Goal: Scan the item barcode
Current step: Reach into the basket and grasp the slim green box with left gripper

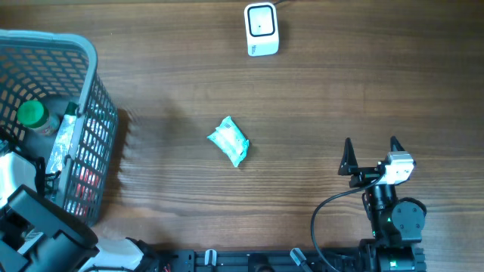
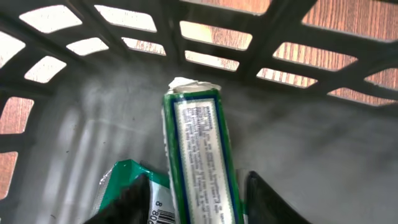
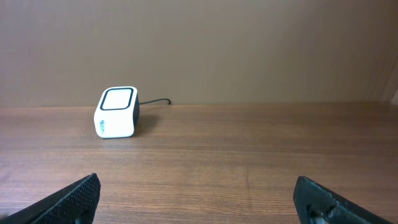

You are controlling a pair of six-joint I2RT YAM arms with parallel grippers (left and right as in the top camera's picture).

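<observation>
Green glossy pack [image 2: 202, 155] in grey lattice basket [image 2: 93, 137], L hand [image 2: 196, 190] straddling, grip unclear; R hand [image 3: 196, 183] spread.

A grey basket [image 1: 53, 41] stands at the table's [image 1: 302, 98] left edge, holding a green-capped bottle [image 1: 32, 114] and a silvery packet [image 1: 62, 143]. A teal packet [image 1: 228, 141] lies alone mid-table. A white scanner [image 1: 262, 29] sits at the far edge. The right tool [image 1: 370, 145] is at the front right, fingers spread wide, nothing between them. The left arm [image 1: 41, 227] overlaps the basket's near corner.
</observation>
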